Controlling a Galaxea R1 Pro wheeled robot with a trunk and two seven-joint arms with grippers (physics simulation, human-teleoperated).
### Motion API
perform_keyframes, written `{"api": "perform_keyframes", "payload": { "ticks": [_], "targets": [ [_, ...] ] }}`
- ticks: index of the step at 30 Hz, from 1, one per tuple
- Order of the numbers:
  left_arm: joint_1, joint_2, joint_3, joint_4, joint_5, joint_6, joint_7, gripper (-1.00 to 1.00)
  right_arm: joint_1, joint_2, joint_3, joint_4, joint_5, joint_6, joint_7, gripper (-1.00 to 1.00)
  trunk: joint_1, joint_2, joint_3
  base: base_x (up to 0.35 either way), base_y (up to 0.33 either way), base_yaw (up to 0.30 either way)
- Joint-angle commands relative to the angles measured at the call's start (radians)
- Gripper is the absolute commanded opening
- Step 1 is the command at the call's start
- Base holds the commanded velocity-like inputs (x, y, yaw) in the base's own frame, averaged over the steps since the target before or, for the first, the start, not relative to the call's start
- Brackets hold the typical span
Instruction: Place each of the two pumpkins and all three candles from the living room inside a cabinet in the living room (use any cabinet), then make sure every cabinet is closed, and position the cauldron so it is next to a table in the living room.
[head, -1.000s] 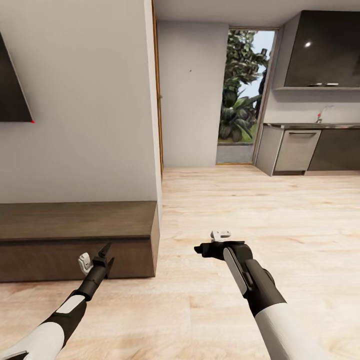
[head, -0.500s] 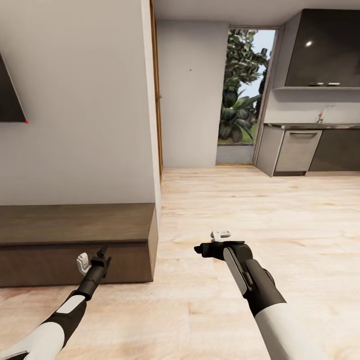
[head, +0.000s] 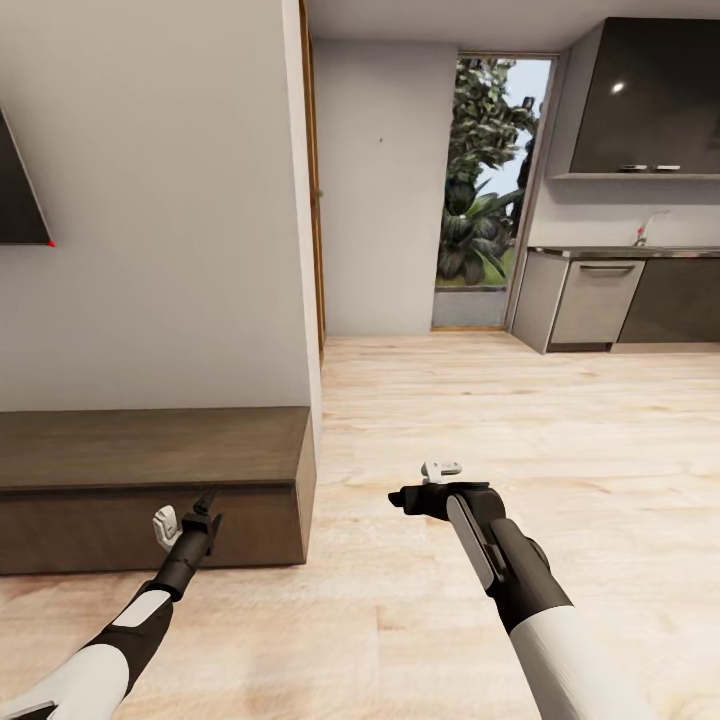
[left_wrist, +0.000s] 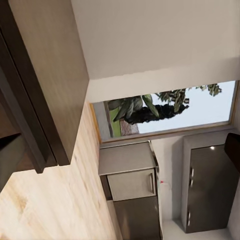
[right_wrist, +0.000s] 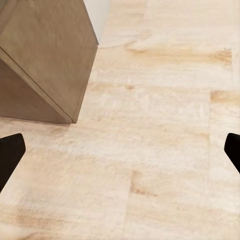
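Dark wood cabinet (head: 150, 450), flat-topped

Pale wood floor (head: 520, 420) throughout. Dark screen (head: 18, 200) on the wall at 10 o'clock. Glass door (head: 490, 190) at 1 o'clock; kitchen cupboards (head: 620, 295) at 2 o'clock.

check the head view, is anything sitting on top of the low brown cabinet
No, the cabinet shows a bare flat top, with the left gripper hanging in front of its door panel.

Cabinet (head: 150, 480) left against wall; kitchen units (head: 620, 300) far right.
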Motion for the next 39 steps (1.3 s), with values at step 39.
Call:
{"api": "perform_keyframes", "payload": {
  "ticks": [39],
  "targets": [
    [-0.001,0.026,0.001,-0.001,0.012,0.016,-0.013,1.00,-0.001,0.000,0.018,-0.001,0.000,0.004,0.002,1.00,0.003,-0.002,-0.032,0.000,0.000,0.000]
  ]
}}
